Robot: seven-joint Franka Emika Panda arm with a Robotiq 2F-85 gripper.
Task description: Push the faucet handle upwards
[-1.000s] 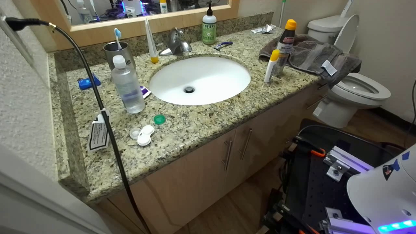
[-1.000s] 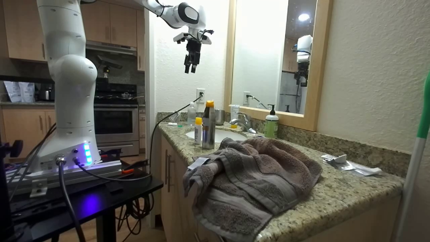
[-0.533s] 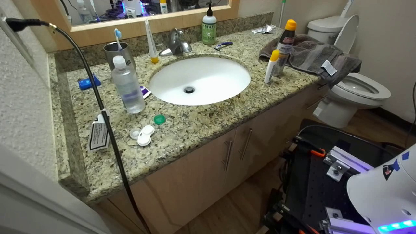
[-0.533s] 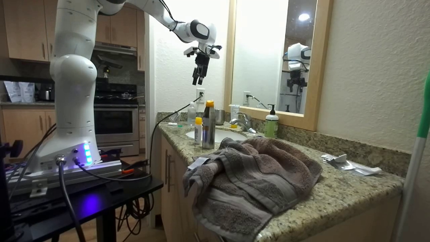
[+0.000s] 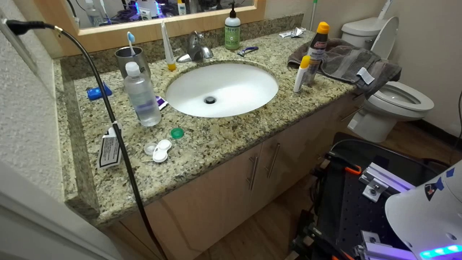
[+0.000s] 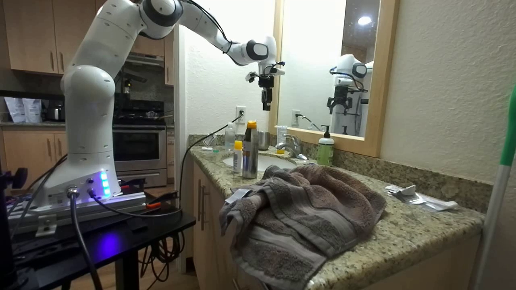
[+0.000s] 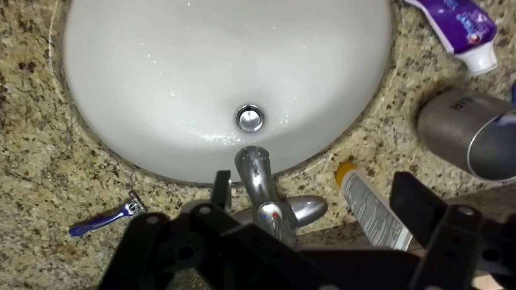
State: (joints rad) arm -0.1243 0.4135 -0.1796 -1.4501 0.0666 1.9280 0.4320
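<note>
The small chrome faucet (image 5: 196, 48) stands behind the white oval basin (image 5: 234, 81). The faucet handle (image 7: 269, 215) is a slim silver lever on its top, with a blue and a red dot at its front. Its rear is hidden behind my gripper's black linkage in the wrist view. The curved spout (image 7: 254, 165) points over the basin. My gripper (image 7: 316, 193) is open and empty. One finger shows left of the faucet and the other far to its right. In an exterior view the gripper (image 6: 266, 105) hangs pointing down, well above the counter and apart from the faucet.
A white tube with a yellow cap (image 7: 371, 209) stands beside the faucet, and a metal cup (image 7: 455, 129) is farther right. A green soap bottle (image 6: 325, 149), tall spray can (image 6: 250, 153) and crumpled towel (image 6: 306, 209) are on the counter. The mirror frame (image 6: 330, 139) is behind.
My arm has reached toward the mirror and come down. The gripper has moved right and lower in an exterior view, and the wrist has turned. The faucet and the counter things have not moved.
</note>
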